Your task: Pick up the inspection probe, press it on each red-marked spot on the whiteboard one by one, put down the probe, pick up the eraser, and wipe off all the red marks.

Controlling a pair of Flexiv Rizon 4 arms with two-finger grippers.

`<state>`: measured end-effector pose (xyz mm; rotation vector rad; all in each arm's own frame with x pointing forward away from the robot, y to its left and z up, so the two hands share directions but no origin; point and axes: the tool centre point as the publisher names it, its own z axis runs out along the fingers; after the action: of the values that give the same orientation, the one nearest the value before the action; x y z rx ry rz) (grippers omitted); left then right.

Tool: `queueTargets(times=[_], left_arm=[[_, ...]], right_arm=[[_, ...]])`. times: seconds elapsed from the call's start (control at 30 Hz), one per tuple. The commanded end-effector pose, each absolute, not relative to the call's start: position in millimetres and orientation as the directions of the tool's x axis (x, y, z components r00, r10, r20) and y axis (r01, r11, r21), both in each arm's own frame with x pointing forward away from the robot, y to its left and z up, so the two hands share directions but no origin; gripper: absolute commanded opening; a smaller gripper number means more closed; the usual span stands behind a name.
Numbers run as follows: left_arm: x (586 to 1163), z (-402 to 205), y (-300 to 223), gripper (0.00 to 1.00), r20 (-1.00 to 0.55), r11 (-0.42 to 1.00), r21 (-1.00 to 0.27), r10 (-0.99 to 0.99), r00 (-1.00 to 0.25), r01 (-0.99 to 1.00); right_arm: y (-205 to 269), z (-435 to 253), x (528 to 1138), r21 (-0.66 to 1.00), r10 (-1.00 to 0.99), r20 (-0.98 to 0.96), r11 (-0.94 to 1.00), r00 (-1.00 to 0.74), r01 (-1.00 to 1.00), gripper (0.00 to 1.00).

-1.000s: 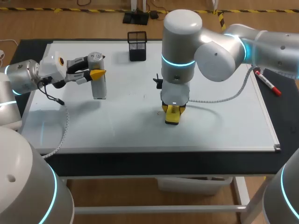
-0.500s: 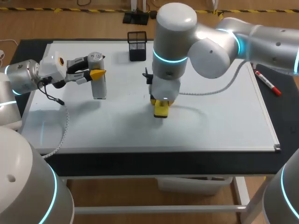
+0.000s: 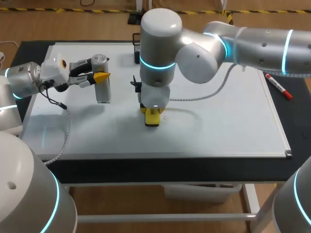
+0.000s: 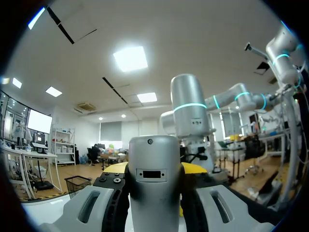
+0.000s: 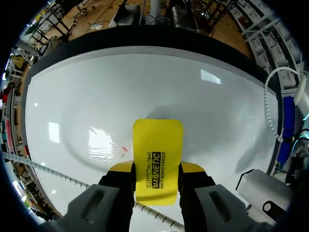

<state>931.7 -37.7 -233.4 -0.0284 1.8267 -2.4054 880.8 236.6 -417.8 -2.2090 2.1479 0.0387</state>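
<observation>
My right gripper (image 3: 152, 118) is shut on the yellow eraser (image 3: 152, 120) and holds it down on the whiteboard (image 3: 218, 126), left of the board's middle. In the right wrist view the eraser (image 5: 157, 159) lies flat between the fingers, and a small red mark (image 5: 124, 151) shows on the board just beside it. My left gripper (image 3: 99, 76) is shut on the grey inspection probe (image 3: 102, 87), held upright over the board's left part. The left wrist view shows the probe (image 4: 154, 179) filling the gap between the fingers, with my right arm (image 4: 190, 116) ahead of it.
A black mesh pen holder (image 3: 136, 41) stands at the board's far edge, partly hidden behind my right arm. A red marker (image 3: 278, 85) lies at the board's right edge. The right arm's cable (image 3: 228, 82) loops over the board.
My right arm has slid the eraser leftward across the board, from right of the middle to left of it. The left arm and the probe have not moved.
</observation>
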Motion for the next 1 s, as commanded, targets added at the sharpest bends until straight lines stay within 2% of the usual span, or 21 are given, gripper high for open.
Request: queueTargets(times=[0.03,0.47,1.0], left_arm=[[932,-233,-38,0.00,-0.060,-0.265,-0.960,-0.109,-0.992,0.087],[932,-233,-38,0.00,-0.060,-0.265,-0.960,-0.109,-0.992,0.087],[932,-233,-38,0.00,-0.060,-0.265,-0.960,-0.109,-0.992,0.087]], right_arm=[[237,-421,882,-0.024,-0.998,-0.055,-0.030,0.031,-0.999,0.00],[225,-432,879,-0.009,-0.999,-0.034,-0.025,0.025,-1.000,0.00],[176,-441,877,0.001,-0.998,0.012,0.063,-0.063,-0.998,0.00]])
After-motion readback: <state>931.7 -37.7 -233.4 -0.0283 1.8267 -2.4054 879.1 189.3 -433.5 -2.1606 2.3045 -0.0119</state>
